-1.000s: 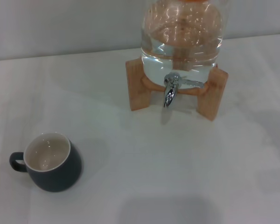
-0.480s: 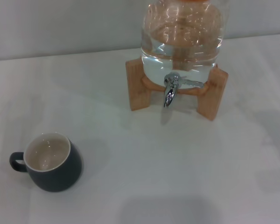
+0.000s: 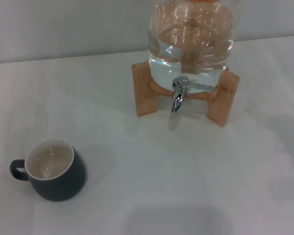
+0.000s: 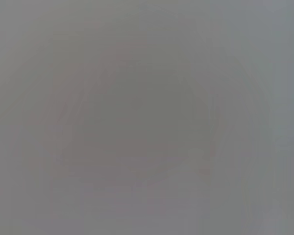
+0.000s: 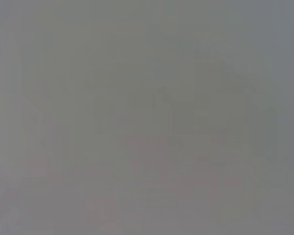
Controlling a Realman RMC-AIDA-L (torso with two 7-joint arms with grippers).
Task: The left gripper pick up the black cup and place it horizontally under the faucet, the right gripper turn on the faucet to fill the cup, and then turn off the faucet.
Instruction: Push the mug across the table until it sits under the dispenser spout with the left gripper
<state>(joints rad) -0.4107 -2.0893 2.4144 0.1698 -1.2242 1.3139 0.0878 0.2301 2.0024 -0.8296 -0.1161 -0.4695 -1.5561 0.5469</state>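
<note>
In the head view, the squat slate-black ceramic cup [image 3: 50, 169] with its cream inside stands upright at the near left of the white table [image 3: 186, 171], its loop handle pointing left. Far right of it, well apart, the small chrome faucet [image 3: 179, 95] juts from the clear round water jug [image 3: 191, 36] on its tan wooden stand [image 3: 146, 90], lever out to the right, no water running. Neither gripper is in sight, so their fingers' state cannot be told.

Both wrist views show only featureless grey.

The pickup is not yet begun; the left gripper would do well to come down over the rim opposite the handle, keeping the cup level.

Nothing has shifted since the earlier frames.
</note>
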